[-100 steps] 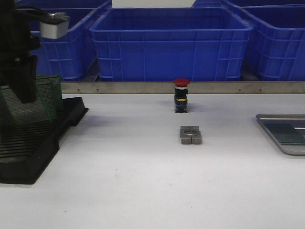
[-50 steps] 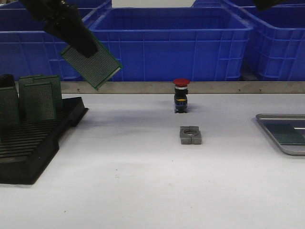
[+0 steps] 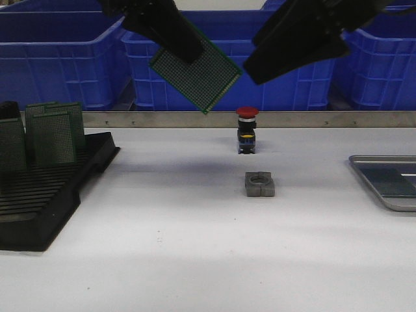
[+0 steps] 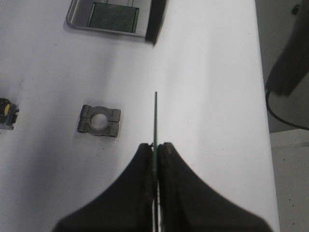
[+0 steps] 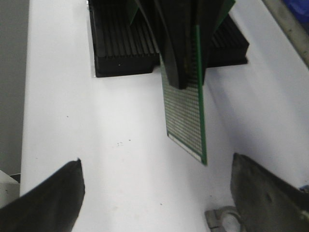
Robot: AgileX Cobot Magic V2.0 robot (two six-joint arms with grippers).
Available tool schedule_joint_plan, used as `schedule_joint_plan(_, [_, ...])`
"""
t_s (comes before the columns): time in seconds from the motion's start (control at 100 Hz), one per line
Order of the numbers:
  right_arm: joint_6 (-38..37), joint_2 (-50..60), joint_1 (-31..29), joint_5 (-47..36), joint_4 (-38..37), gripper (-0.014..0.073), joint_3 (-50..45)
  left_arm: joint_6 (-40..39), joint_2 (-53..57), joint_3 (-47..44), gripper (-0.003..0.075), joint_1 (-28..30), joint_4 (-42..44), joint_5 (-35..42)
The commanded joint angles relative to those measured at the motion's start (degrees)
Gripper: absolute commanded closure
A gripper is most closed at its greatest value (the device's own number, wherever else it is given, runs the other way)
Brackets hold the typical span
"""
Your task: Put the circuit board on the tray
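My left gripper (image 3: pixel 190 57) is shut on a green perforated circuit board (image 3: pixel 203 79) and holds it tilted, high above the table's middle. In the left wrist view the gripper (image 4: pixel 155 145) pinches the board (image 4: pixel 155 116) edge-on. My right gripper (image 3: pixel 292 60) hangs open and empty just right of the board. In the right wrist view it (image 5: pixel 155 160) stands wide open facing the board (image 5: pixel 186 108). The silver tray (image 3: pixel 364 170) lies at the table's right edge with another green board (image 3: pixel 390 183) in it. The tray also shows in the left wrist view (image 4: pixel 77 24).
A black slotted rack (image 3: pixel 45 195) with upright boards (image 3: pixel 55 133) sits at the left. A red push button (image 3: pixel 247 130) and a grey clamp block (image 3: pixel 260 184) stand mid-table below the grippers. Blue crates (image 3: pixel 234 58) line the back behind a metal rail.
My left gripper has lifted the board from the rack and carried it up and rightward. My right arm has come into view from the upper right, close to the board.
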State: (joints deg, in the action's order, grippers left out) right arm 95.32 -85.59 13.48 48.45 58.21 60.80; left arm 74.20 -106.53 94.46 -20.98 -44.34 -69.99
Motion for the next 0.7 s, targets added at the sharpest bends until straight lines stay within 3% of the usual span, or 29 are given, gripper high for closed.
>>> schedule_joint_plan(0.0, [1.0,-0.8,1.2,-1.2,5.9,-0.0036,2.0,-0.6,3.3,1.6,0.0741,-1.2,-4.1,-3.3])
schedule_joint_plan(0.22, [2.5,-6.2,1.3,-1.4,15.5,-0.0033,2.0,-0.6,3.3,1.6,0.0741,-1.5,-4.1,-3.3])
schedule_joint_plan(0.3, [2.5,-7.5,1.3,-0.9,17.0,0.0025,2.0,-0.6,3.3,1.6,0.0741,-1.5,-4.1,-3.3])
schedule_joint_plan(0.4, [2.5,-8.3,1.3,-0.4,17.4,0.0202,2.0,-0.6,3.3,1.6,0.0741,-1.5,-4.1,-3.3])
schedule_joint_plan(0.49, [2.5,-8.4,1.3,0.3,17.5,0.0431,2.0,-0.6,3.3,1.6,0.0741,-1.5,-4.1,-3.3])
schedule_joint_plan(0.61, [2.5,-8.4,1.3,0.7,18.4,0.0659,2.0,-0.6,3.3,1.6,0.0741,-1.5,-4.1,-3.3])
schedule_joint_plan(0.69, [2.4,-8.4,1.3,0.8,19.0,0.0661,2.0,-0.6,3.3,1.6,0.074,-1.5,-4.1,-3.3])
